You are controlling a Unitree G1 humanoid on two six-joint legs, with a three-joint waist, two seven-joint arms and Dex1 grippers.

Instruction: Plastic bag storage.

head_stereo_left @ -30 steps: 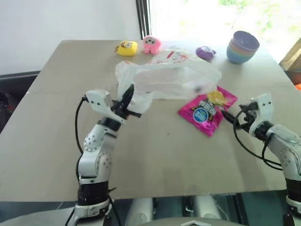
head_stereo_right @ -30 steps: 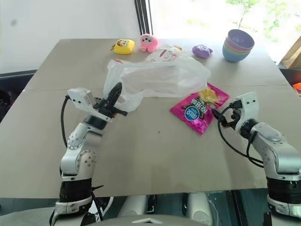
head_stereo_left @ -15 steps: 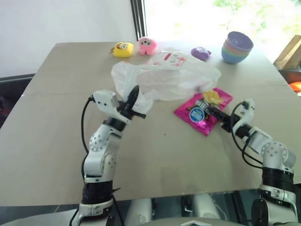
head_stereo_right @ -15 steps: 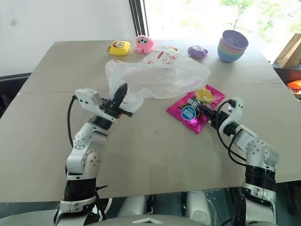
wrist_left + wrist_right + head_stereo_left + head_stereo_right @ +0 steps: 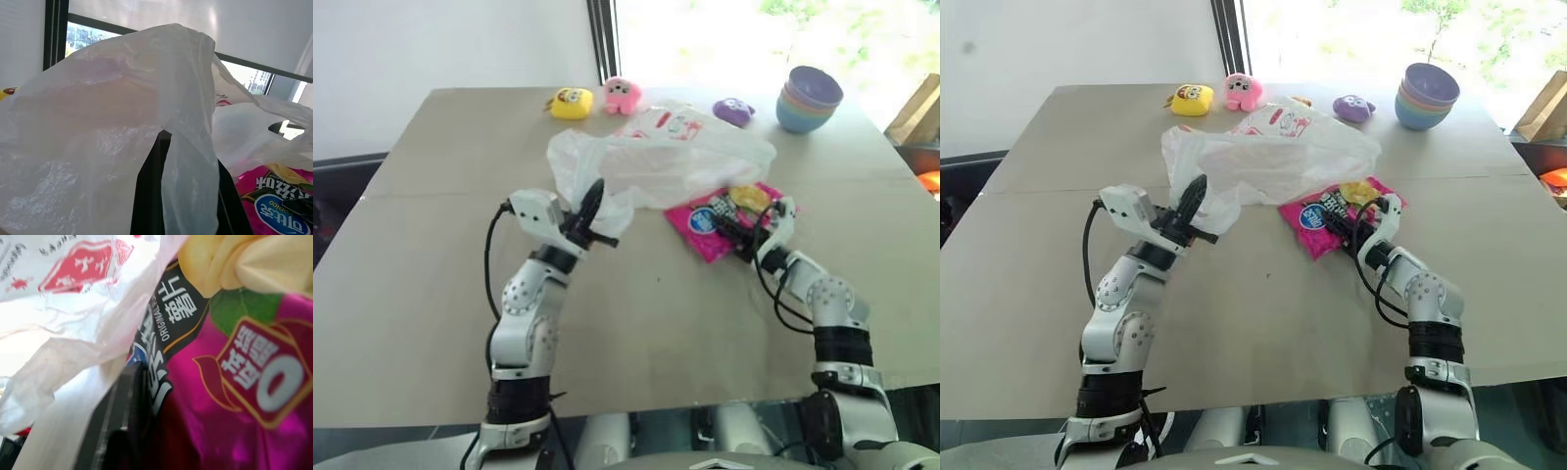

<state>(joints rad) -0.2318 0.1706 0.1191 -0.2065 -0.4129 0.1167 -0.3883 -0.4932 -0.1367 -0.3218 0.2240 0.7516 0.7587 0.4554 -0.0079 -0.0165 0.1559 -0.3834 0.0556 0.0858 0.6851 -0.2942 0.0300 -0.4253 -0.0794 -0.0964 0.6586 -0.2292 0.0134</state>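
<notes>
Lying near the middle of the bench (image 5: 431, 323), the plastic bag (image 5: 671, 168) is a crumpled, translucent white film with red print on its far side. Its near-left edge is lifted off the surface and its right edge drapes over a pink snack packet (image 5: 705, 217).

Handling judgement:
- Weight: very light; the film is likely to shift or billow under any quick motion.
- Stiffness: none; it folds and bunches wherever it is pinched and does not hold a shape.
- Surface: smooth film, likely to slip out of a shallow pinch.
- Fragility: thin film can tear if snagged or pulled from two points at once.
- Grasp point: a gathered bunch of film or a loop handle gives more layers to clamp than a single sheet. The handles cannot be clearly made out.

Gripper state:
- Left gripper (image 5: 590, 208): fingers closed on a fold at the bag's near-left edge, holding it raised; the left wrist view shows film draped over the dark fingers (image 5: 151, 196).
- Right gripper (image 5: 1344, 217): at the snack packet, beside the bag's right edge. The right wrist view shows a dark finger against the packet, but whether the fingers clamp it cannot be told.

Count:
- plastic bag: one
- snack packet: one
- small plush toys along the far edge: three
- stack of bowls (image 5: 811, 98): one
</notes>
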